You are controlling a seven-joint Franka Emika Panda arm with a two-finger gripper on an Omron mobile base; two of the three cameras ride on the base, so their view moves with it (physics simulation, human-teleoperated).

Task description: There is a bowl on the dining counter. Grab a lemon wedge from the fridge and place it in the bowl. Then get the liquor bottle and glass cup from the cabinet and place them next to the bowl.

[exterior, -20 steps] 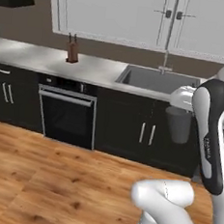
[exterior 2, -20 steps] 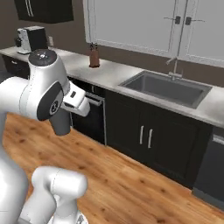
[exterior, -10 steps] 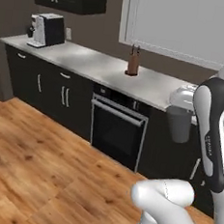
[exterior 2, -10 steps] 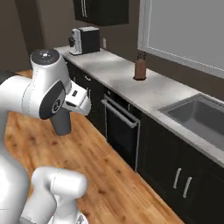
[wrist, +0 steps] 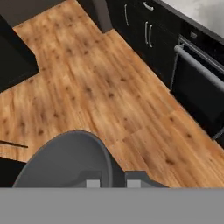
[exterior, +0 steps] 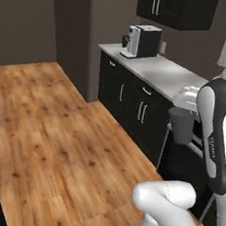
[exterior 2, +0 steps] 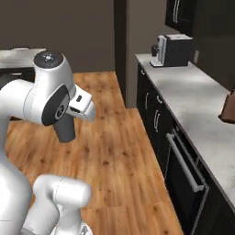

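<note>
Gripper (wrist: pixel 110 180) clamped on the cup (exterior: pixel 181 125), fingers nearly closed over its rim. Cup carried upright at the arm's end, above wood floor (exterior: pixel 58 144), beside black low cabinets (exterior: pixel 130 104).

Glass cup (exterior: pixel 181 125) apparently held beside arm (exterior: pixel 215 134).

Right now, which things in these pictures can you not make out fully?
- Glass cup, hand view: its lower part is hidden by the grey gripper body.
- Tool, hand view: its grip on the cup is mostly hidden by its own grey body.
- Brown block, right base view: cut off by the right edge.
- Wall cabinet, left base view: its upper part is cut off by the top edge.
</note>
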